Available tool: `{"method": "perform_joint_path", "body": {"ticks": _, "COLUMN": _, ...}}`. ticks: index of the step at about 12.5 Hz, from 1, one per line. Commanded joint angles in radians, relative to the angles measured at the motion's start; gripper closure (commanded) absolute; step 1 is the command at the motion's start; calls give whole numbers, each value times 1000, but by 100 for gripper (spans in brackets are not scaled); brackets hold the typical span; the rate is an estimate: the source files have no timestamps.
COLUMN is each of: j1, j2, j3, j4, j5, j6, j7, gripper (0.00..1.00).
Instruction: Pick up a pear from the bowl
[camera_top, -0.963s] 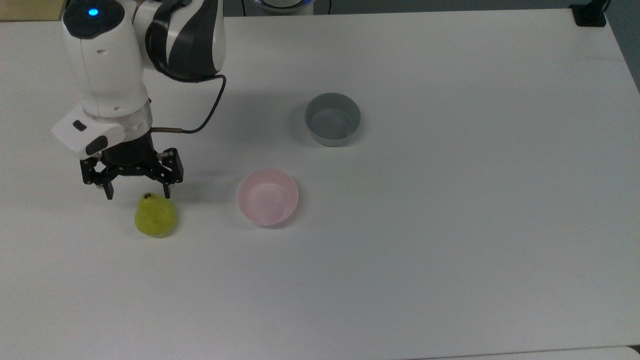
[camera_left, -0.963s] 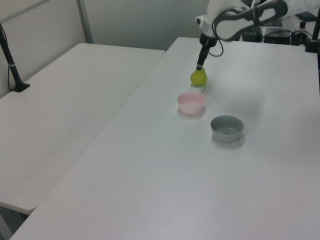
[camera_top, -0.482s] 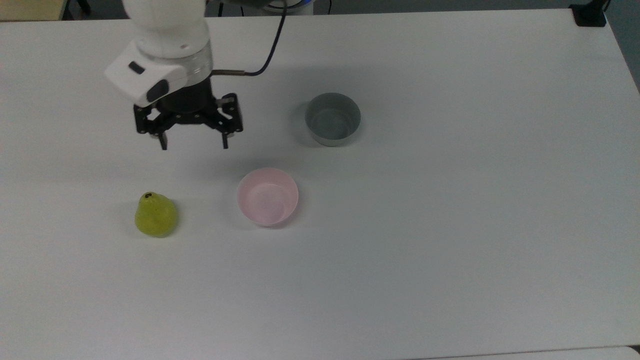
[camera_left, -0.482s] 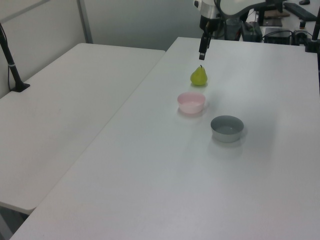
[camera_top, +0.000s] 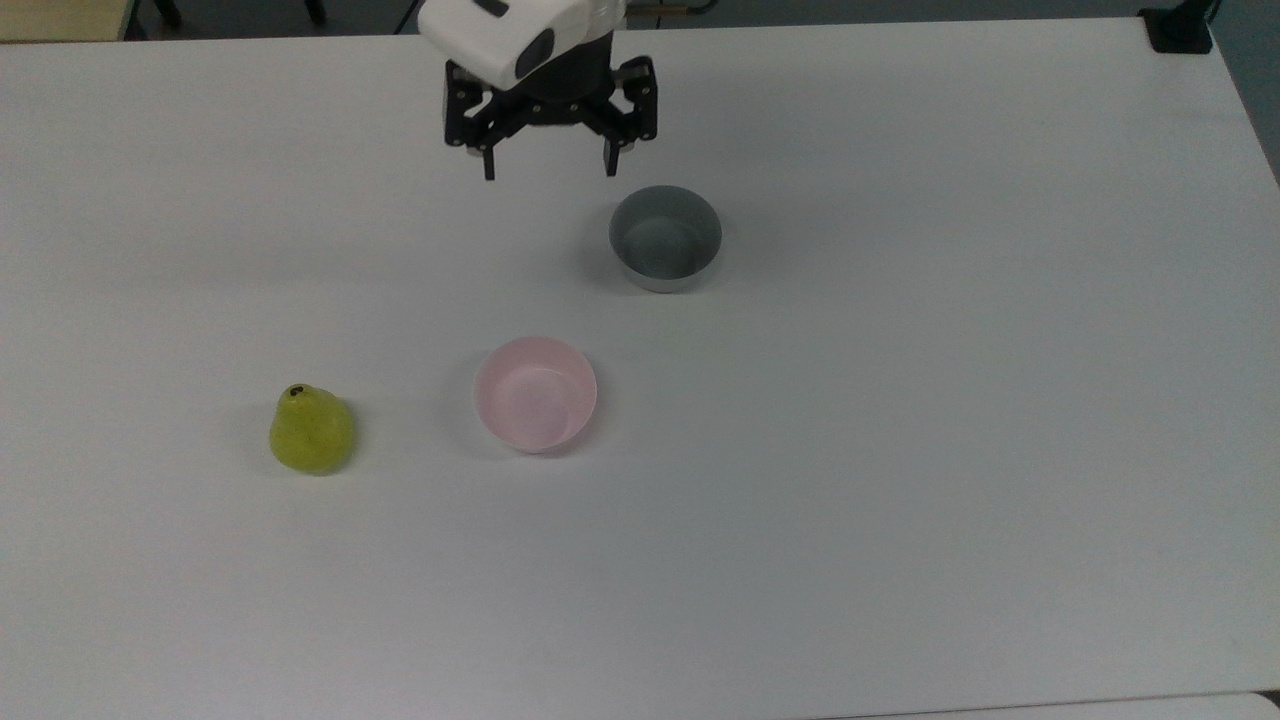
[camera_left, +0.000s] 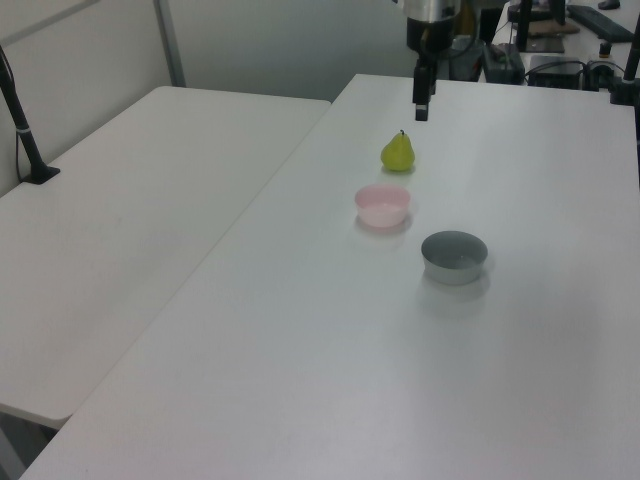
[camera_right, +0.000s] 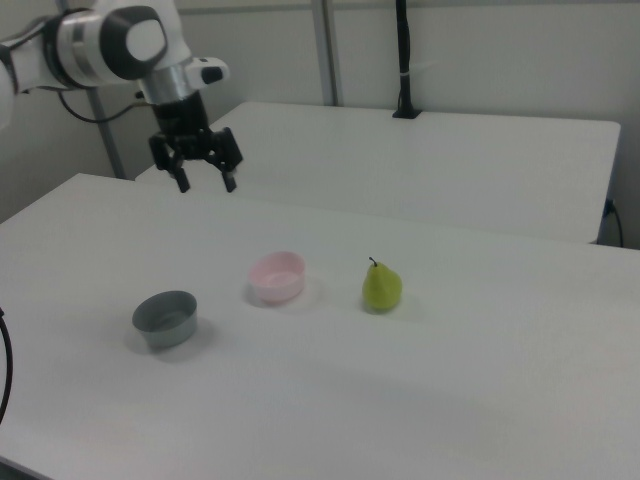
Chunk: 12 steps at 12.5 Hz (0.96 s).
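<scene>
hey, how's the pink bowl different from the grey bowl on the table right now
The pink bowl is pale pink; the grey bowl is dark grey. In the top view the pink bowl sits nearer the pear, the grey bowl nearer the open gripper. Both are small, round, upright and empty.

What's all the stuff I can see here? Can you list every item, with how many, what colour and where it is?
pear: one, yellow-green, standing upright on the table, to the top view's left of the pink bowl, apart from it
pink bowl: one, pale pink, near the middle of the table, nothing in it
grey bowl: one, grey, to the top view's upper right of the pink bowl, nothing in it
table: one, white, holding all three things
second table: one, white, alongside at the left view's left
gripper: one, black, fingers open, holding nothing, raised over the table's far edge in the top view, near the grey bowl
</scene>
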Motion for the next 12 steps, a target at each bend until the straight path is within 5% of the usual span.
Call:
{"method": "perform_joint_path", "body": {"ticks": 1, "j1": 46, "j2": -155, "j3": -30, "j4": -121, "j5": 41, "j6": -68, "j7": 30, "gripper": 0}}
{"method": "perform_joint_path", "body": {"ticks": 5, "j1": 87, "j2": -239, "j3": -120, "j4": -215, "j5": 70, "j6": -71, "j7": 131, "gripper": 0}}
{"method": "perform_joint_path", "body": {"ticks": 12, "j1": 64, "j2": -225, "j3": -122, "j4": -191, "j5": 70, "j6": -66, "j7": 117, "gripper": 0}}
